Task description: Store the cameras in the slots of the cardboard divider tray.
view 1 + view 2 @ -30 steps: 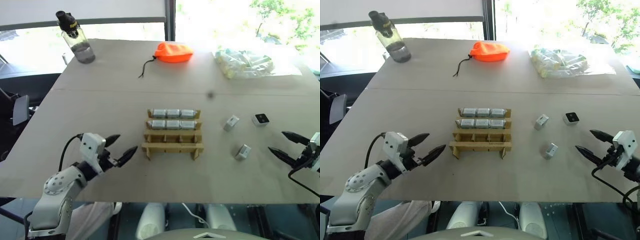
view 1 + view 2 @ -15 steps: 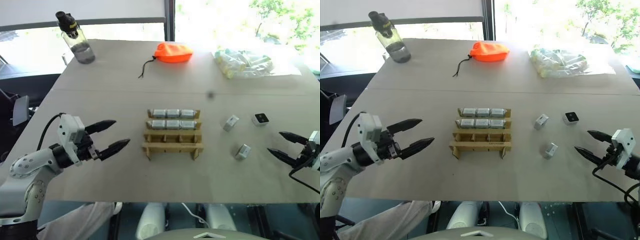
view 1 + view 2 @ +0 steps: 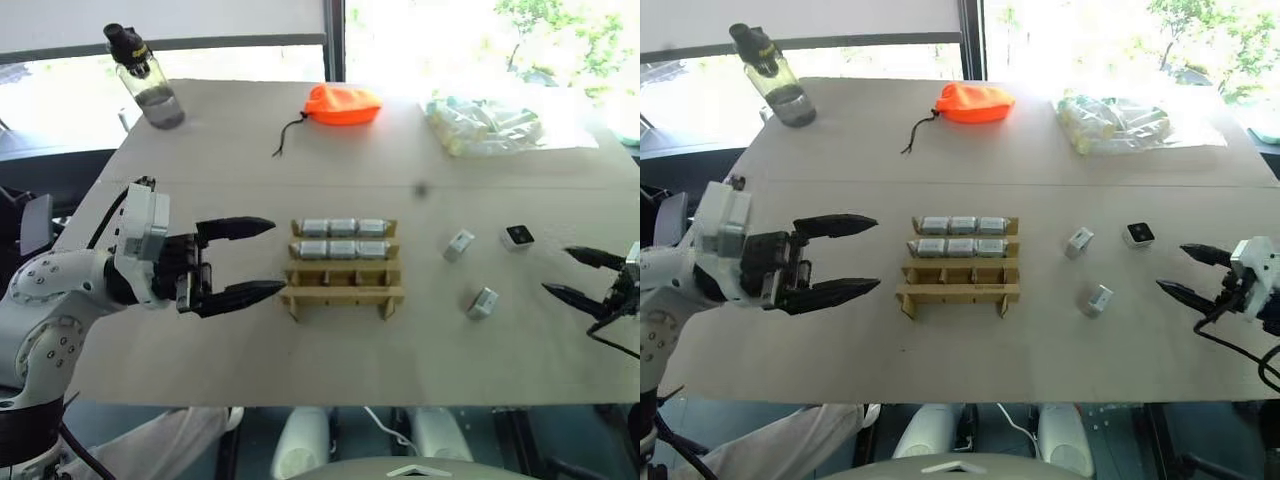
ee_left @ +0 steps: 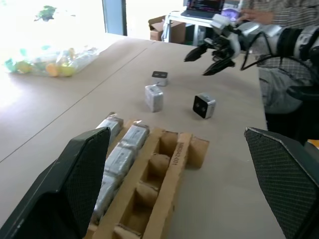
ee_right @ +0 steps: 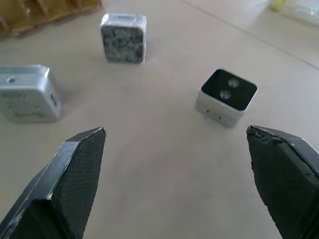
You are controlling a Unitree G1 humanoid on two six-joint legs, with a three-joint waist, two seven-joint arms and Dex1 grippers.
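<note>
1. The left tool [image 3: 238, 260] is wide open and holds nothing. The tray [image 3: 343, 283] with six cameras [image 3: 344, 238] sits just past its tips.
2. The right tool [image 3: 583, 274] is open and empty too. Three loose cameras [image 3: 482, 302] lie on the counter [image 3: 220, 170] near it.

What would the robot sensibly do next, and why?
Probably ease the open right end effector toward the nearest loose camera. Three cameras lie loose on the table beside it, and the cardboard divider tray has its nearest row empty.
</note>
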